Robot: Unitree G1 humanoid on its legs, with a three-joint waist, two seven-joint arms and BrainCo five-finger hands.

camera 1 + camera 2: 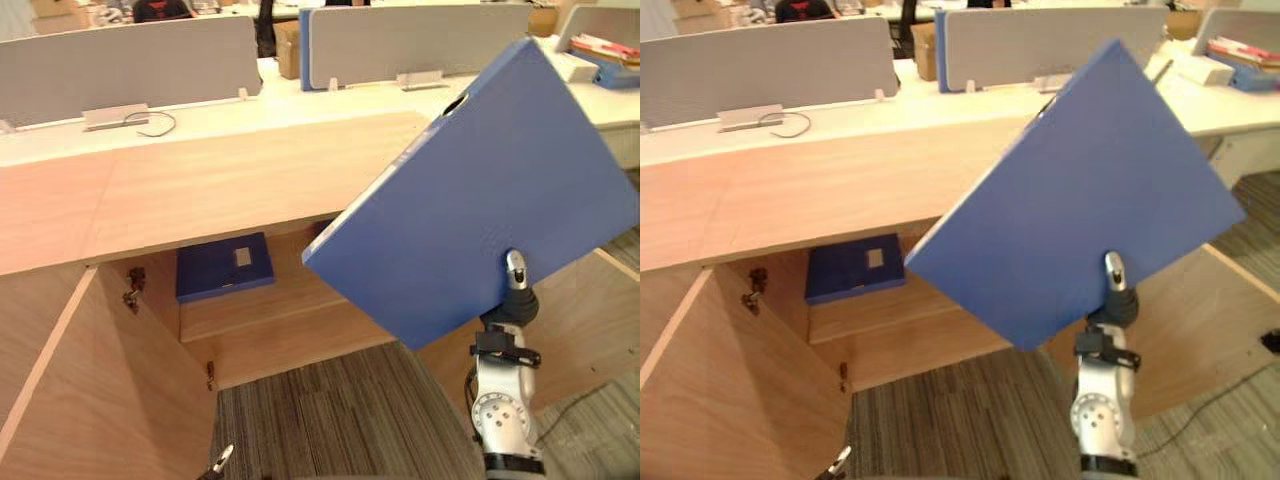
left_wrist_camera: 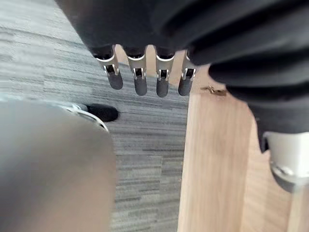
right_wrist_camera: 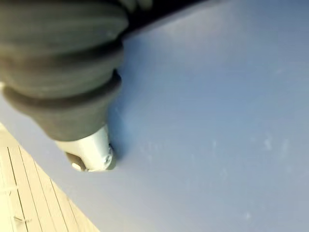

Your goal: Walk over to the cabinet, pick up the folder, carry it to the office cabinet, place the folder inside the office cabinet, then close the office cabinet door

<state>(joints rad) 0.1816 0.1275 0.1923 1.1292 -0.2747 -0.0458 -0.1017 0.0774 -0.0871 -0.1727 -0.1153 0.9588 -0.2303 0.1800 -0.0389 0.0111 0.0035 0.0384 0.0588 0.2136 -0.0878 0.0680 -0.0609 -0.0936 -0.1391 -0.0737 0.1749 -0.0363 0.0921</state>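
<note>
A large blue folder hangs tilted in the air in front of the wooden office cabinet, above its open right side. My right hand holds the folder by its lower edge. Its thumb presses on the folder's blue face, and the fingers are hidden behind the folder. My left hand hangs low by the open left door, fingers straight and holding nothing; one fingertip shows at the bottom of the left eye view.
Both cabinet doors stand open, the left door and the right door. A second blue folder lies on the inner shelf. Grey desk dividers stand behind the cabinet top. Grey carpet lies below.
</note>
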